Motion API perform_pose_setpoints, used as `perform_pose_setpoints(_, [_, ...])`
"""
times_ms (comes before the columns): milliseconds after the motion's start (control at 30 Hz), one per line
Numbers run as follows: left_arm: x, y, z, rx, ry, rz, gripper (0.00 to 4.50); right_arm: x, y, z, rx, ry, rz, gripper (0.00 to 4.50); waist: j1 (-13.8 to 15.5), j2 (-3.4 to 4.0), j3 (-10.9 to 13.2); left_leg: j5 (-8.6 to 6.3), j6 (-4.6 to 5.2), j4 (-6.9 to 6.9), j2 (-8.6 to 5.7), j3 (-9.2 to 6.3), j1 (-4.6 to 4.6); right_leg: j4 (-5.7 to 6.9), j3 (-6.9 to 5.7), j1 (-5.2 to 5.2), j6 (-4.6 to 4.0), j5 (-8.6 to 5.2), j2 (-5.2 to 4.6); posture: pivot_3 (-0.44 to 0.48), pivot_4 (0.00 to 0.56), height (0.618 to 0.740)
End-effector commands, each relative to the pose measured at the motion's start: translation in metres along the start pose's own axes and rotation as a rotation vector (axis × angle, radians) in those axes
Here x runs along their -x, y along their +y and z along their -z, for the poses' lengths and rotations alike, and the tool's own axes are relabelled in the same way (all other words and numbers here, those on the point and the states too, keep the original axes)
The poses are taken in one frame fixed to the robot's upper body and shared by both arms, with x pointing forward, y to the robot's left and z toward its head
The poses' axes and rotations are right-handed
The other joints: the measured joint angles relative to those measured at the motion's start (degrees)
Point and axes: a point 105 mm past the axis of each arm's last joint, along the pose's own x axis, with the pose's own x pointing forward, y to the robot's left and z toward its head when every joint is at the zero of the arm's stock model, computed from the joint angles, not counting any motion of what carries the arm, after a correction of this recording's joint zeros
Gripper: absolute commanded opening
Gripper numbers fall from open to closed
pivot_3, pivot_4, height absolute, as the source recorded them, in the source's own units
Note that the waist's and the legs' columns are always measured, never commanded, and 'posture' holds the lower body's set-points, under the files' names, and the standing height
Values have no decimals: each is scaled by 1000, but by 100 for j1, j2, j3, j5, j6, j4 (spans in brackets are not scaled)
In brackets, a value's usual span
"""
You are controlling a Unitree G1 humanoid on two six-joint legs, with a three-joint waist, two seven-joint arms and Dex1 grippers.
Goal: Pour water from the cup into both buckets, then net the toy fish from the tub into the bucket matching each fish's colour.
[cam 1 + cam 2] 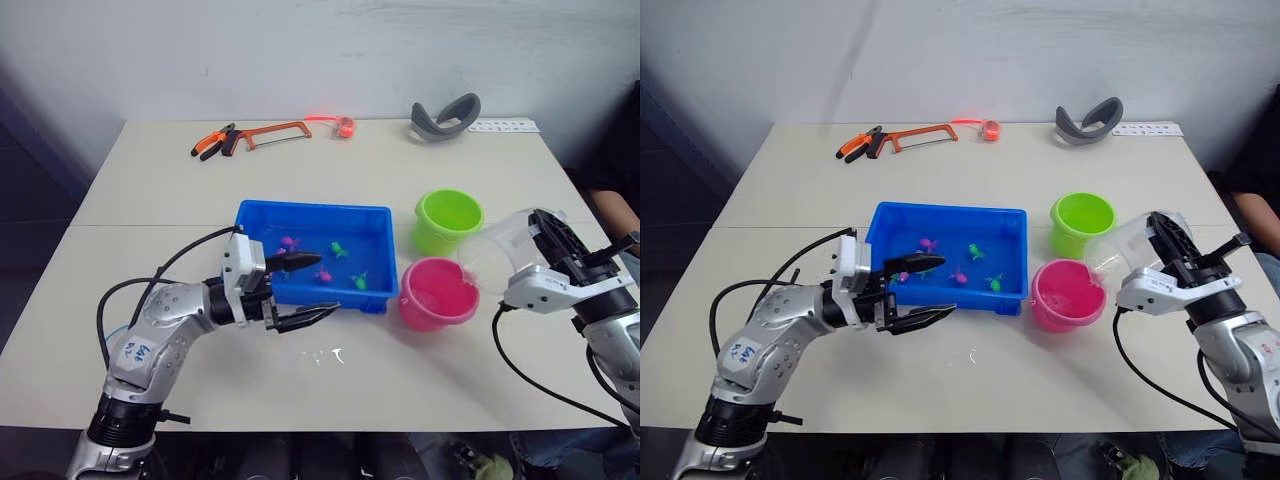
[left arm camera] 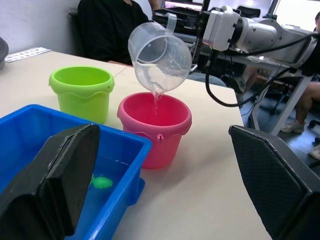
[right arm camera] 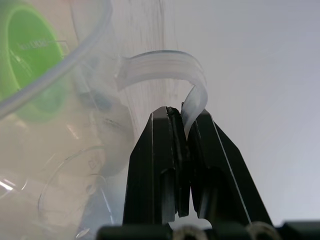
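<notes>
Right pincer (image 3: 181, 125) is clamped on the handle of the cup (image 2: 159, 56), tipped over the pink bucket (image 2: 154, 125); a thin stream falls, so the lip should be kept centred. Left pincer (image 1: 295, 292) is held apart beside the tub (image 1: 375, 215).

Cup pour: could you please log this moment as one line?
step: pouring | right gripper: shut on cup handle | target: pink bucket | left gripper: open

Clear glossy plastic cup (image 2: 160, 55); smooth shiny plastic pink bucket (image 2: 155, 127).
</notes>
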Motion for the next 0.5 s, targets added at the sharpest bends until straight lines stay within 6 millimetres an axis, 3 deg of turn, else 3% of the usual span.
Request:
perform_pose_setpoints(33, [-8,-2,-14,-97,-7,33,4500,-3,-14,-3,32,-29,50,46,0,0,0,0,0,0,0,0,0,0,0,0,0,0,0,0,150,740])
perform_pose_setpoints(333, [-17,-2,-15,-97,3,53,4500,-3,-11,-1,-63,-7,45,46,-1,-1,0,2,-2,0,2,-1,0,1,0,0,0,0,3,0,150,740])
perform_pose_setpoints(500, [-8,1,-9,-36,-7,16,4500,0,-3,11,-482,90,35,46,-8,-6,3,4,-5,0,8,-3,3,1,1,5,0,0,10,0,150,740])
